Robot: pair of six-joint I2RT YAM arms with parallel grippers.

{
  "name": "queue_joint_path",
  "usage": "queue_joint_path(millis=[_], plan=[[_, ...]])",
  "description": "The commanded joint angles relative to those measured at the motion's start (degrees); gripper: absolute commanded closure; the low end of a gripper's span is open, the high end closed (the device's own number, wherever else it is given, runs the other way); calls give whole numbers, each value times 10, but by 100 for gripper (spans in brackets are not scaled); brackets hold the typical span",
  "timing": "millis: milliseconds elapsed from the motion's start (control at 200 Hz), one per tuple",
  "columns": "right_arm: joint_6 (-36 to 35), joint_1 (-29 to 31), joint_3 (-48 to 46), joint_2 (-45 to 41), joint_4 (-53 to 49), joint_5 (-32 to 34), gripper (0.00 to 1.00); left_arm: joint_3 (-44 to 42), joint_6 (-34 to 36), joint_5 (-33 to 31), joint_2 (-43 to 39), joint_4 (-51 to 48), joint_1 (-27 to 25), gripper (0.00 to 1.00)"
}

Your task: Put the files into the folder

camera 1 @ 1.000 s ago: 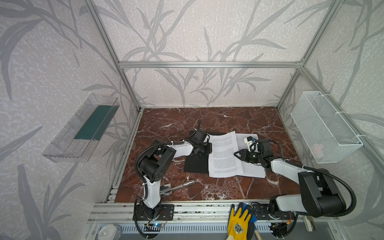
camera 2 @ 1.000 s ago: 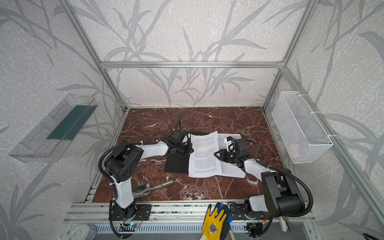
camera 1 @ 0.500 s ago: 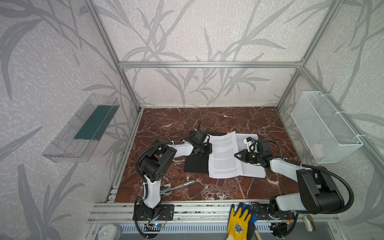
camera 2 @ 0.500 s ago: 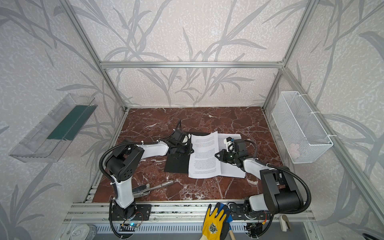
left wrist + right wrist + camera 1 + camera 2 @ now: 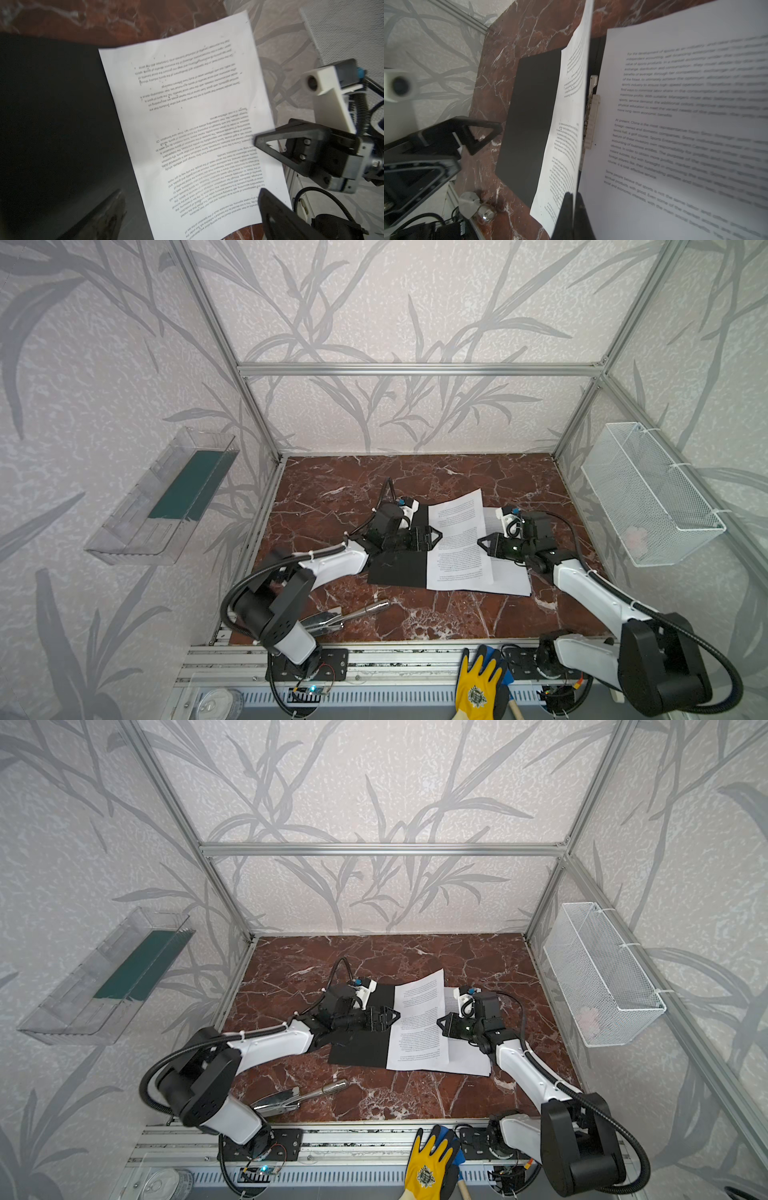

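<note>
Slippage looked the likeliest trouble. The right pincer (image 5: 481, 541) was clamped on one edge of a single printed sheet (image 5: 457, 539), which stood half raised over the middle of the folder (image 5: 399, 568). So small a pinch on limp paper could let go or crease it if the arm swung quickly. The left pincer (image 5: 434, 536) hung wide and empty over the folder's bare black half, just beside the sheet's free edge. If it closed carelessly there, it might snag the paper, tear it against the other grip, or drag the cover across the table (image 5: 332, 489). The sheet could also catch on the clip (image 5: 591, 116) at the folder's spine and buckle instead of lying flat.

The folder lay open with its black inside up. The stack of other sheets (image 5: 511, 580) lay on the far side of the clip from the bare half, apparently on the folder's other half, though that was hard to confirm. Well away from the folder, a clear wall tray (image 5: 124, 539) held a dark green slab (image 5: 187, 485). A white wire basket (image 5: 665, 506) on the opposite wall held something small and pale (image 5: 636, 537), too faint to name. A metal tool (image 5: 353, 614) lay on the table in front of the folder.
</note>
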Motion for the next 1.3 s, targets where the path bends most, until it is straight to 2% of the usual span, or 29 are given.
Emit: queue_joint_path(millis=[0,75,210,425,675,770,895,1295], plan=[[-48,-2,28,-31,-109,95,100,6,71,-138,-55,-35,-50,1],[-53,-2,32,-47,-129,151,100,20,100,-188,-72,-82,-73,1],[-73,-2,55,-54,-170,224,100,3,106,-188,-83,-51,-79,1],[-105,22,87,-24,-208,329,100,11,113,-190,-71,-61,-79,1],[-128,44,112,32,-218,371,100,16,115,-188,-60,-66,-79,1],[-138,65,125,43,-233,423,100,16,116,-190,-60,-68,-80,1],[-150,81,133,51,-237,457,100,17,115,-187,-55,-66,-80,1],[-138,83,139,66,-247,488,100,25,118,-186,-40,-75,-79,1]])
